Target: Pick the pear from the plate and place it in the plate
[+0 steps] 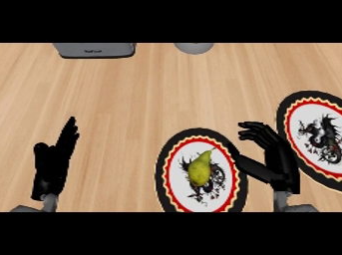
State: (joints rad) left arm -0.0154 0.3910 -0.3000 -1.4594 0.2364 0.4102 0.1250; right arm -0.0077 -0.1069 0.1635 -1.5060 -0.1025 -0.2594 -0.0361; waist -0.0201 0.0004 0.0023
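Note:
A yellow-green pear point(200, 168) lies in the middle of the near plate point(175, 149), which has a black and red rim and a dragon picture. A second plate point(295, 107) of the same pattern sits at the right edge of the counter, with nothing on it. My right hand point(270, 155) hovers between the two plates, just right of the near plate's rim, fingers relaxed and slightly bent toward the pear, holding nothing. My left hand point(54, 159) rests open at the lower left, fingers pointing up, far from both plates.
A grey appliance point(96, 50) stands at the counter's far edge, left of centre. A grey rounded object point(194, 47) sits beside it at the top centre. Bare wooden counter point(166, 94) spreads between these and the plates.

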